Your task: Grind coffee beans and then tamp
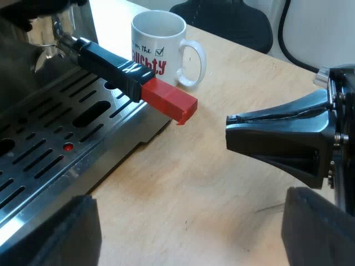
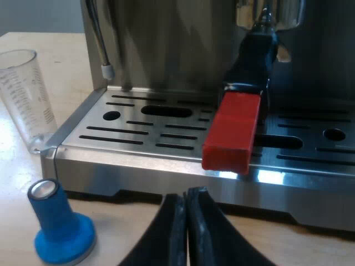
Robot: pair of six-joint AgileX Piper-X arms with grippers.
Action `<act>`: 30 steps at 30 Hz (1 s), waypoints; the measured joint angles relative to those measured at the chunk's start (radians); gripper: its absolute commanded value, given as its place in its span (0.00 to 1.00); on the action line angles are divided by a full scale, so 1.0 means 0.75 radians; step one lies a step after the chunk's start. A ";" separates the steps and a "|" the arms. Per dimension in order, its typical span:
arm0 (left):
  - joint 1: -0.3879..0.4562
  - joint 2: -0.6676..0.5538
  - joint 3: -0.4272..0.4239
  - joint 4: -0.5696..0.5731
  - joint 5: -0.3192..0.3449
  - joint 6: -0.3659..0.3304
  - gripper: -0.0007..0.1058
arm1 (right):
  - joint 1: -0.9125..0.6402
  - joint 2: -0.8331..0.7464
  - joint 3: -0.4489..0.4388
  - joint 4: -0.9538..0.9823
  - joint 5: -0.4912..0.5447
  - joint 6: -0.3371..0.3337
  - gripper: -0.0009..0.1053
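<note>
The metal holder [image 2: 256, 58] is seen locked into the espresso machine's [image 2: 166, 50] front, its red end [image 2: 233, 133] jutting over the machine's drip tray [image 2: 83, 124], presumably to receive grounds. The right gripper [image 2: 186, 213], fingers [image 2: 166, 235] pressed together on nothing, is held just before the machine. The left gripper [image 1: 194, 221] is held spread wide beside the machine. The blue tamper [image 2: 58, 224] is stood before the machine, ready for tamping.

Holder [image 2: 252, 61] locked into the espresso machine [image 2: 166, 44] front, handle jutting out over the drip tray [image 2: 138, 130]. On the table [image 1: 211, 183]: mug [image 1: 161, 47] beyond the handle's end; measuring glass [image 2: 25, 97] beside the tray's corner; tamper [image 2: 58, 224] near it, before the tray. My right gripper [image 2: 186, 233] sits before the tray, below the handle's end.
</note>
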 measured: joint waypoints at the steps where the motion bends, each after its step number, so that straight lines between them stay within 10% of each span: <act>1: 0.000 0.000 0.000 0.000 0.000 0.000 0.65 | -0.013 0.000 0.000 0.000 0.000 0.003 0.01; 30: 0.000 0.000 0.000 0.000 0.002 0.000 0.65 | -0.186 0.094 0.000 -0.058 -0.147 0.111 0.01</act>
